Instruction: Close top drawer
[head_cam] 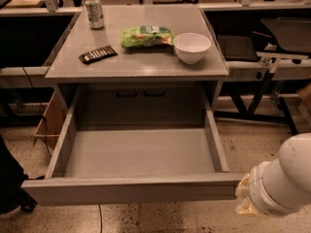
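Observation:
The top drawer (131,191) is a wide grey drawer with a plain flat front. It is pulled far out of the grey cabinet, and its shallow box holds nothing. My white arm comes in at the lower right. My gripper (244,202) sits at the arm's end, right beside the right end of the drawer's front panel. Its pale fingers show partly there, at the left edge of the arm.
On the cabinet top (126,67) stand a soda can (95,12), a black bar (97,54), a green snack bag (146,36) and a white bowl (192,46). A cardboard box (48,125) stands at the left. Black frames and table legs stand at the right.

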`<state>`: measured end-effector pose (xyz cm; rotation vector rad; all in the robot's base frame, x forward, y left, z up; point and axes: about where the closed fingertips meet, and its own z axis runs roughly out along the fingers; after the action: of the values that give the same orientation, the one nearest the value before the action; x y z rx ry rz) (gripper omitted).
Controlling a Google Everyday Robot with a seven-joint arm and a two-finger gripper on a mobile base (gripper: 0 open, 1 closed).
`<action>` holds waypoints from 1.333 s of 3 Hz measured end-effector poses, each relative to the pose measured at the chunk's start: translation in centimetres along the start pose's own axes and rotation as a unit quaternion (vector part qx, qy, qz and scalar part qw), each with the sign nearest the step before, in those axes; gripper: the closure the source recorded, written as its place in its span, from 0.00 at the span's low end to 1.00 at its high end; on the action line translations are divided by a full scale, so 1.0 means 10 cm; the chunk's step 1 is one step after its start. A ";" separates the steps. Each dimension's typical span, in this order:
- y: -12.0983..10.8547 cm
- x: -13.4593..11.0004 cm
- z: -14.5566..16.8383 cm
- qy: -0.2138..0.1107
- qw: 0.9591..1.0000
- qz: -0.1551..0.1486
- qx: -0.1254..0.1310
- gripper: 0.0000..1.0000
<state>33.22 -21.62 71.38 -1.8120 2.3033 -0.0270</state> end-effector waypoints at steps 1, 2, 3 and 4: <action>0.07 0.02 0.21 -0.004 1.000 -0.005 0.000 0.89; 0.05 -0.04 0.53 -0.024 1.000 -0.011 0.009 1.00; -0.10 -0.16 0.68 -0.043 0.998 -0.015 0.033 1.00; -0.27 -0.30 0.71 -0.056 0.997 -0.026 0.055 1.00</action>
<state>37.69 -18.54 65.29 -1.7711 2.1344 -0.0580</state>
